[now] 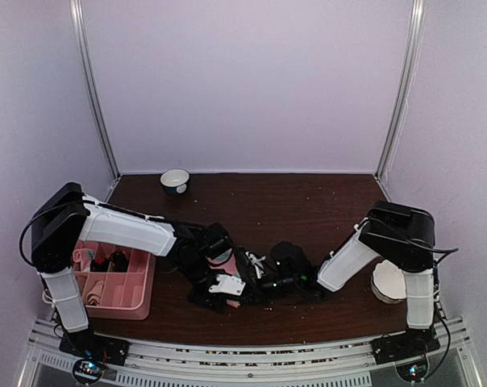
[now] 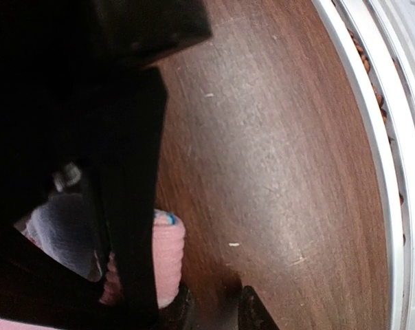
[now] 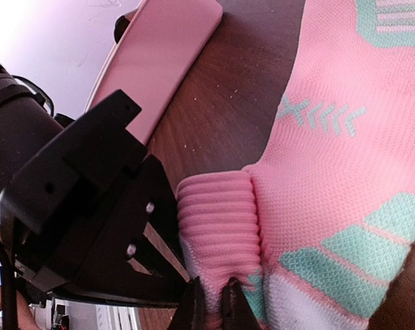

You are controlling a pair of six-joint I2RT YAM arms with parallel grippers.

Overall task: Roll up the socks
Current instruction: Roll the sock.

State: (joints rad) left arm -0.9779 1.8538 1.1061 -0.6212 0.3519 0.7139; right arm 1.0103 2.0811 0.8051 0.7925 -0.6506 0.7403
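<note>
A pink sock (image 3: pixel 345 172) with mint-green marks lies flat on the dark table. Its ribbed cuff (image 3: pixel 218 220) is rolled up at the near end. My right gripper (image 3: pixel 211 306) is shut on the lower edge of that roll. In the top view both grippers meet near the table's front middle, the right gripper (image 1: pixel 265 284) beside the left gripper (image 1: pixel 227 289), with a bit of pink sock (image 1: pixel 222 258) showing between the arms. In the left wrist view the pink roll (image 2: pixel 167 254) stands just left of my left gripper (image 2: pixel 218 313). Its fingertips are slightly apart with bare wood between them.
A pink divided tray (image 1: pixel 143 298) holding dark and pink items sits at the front left, and its side (image 3: pixel 166 55) shows in the right wrist view. A small white bowl (image 1: pixel 175 181) stands at the back. A white dish (image 1: pixel 387 282) sits by the right arm's base.
</note>
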